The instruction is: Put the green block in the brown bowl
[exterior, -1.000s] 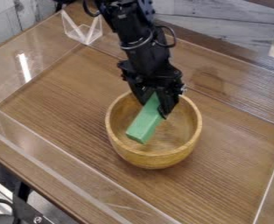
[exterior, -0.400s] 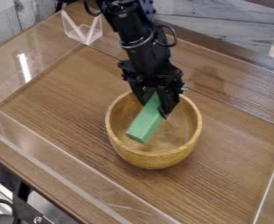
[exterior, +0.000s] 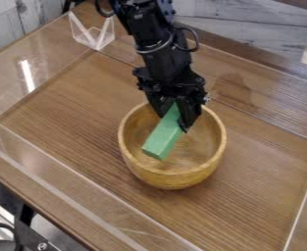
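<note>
Green block (exterior: 163,139): tilted, upper end pinched in the jaws, lower end down inside the bowl's hollow; whether it touches the bottom cannot be told
Brown bowl (exterior: 142,169): upright on the wooden worktop (exterior: 254,186), near the middle
Gripper (exterior: 177,116): black, pointing steeply down over the bowl; jaws closed on the block's upper end
Clear sheet (exterior: 44,147): lies across the worktop's left part

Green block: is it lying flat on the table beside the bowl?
No, the green block tilts inside the brown bowl, its upper end gripped by the gripper.
</note>
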Robot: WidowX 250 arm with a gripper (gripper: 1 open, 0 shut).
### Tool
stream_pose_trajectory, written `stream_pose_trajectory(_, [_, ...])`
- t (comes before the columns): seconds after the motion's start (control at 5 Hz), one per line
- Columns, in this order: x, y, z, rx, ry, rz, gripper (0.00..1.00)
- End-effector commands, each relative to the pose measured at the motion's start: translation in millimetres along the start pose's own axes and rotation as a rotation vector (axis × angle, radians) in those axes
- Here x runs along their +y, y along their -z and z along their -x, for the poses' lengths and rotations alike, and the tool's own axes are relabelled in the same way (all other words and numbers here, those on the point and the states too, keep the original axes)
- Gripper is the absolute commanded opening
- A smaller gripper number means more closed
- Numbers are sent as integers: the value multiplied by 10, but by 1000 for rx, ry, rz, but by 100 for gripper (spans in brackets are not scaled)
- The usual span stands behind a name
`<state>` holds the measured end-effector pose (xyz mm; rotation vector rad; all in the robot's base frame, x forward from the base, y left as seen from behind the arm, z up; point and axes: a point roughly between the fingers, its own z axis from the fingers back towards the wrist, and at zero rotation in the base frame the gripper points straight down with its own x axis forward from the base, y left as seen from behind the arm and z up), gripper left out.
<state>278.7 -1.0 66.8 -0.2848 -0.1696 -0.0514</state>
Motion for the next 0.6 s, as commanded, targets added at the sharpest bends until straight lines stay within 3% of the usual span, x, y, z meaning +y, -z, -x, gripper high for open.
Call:
stream_pose_trajectory(0.0, [-24, -117, -135, -48, 22, -7, 0])
stream_pose_trajectory(0.4, [-27, -115, -137, -42, 20, -2, 0])
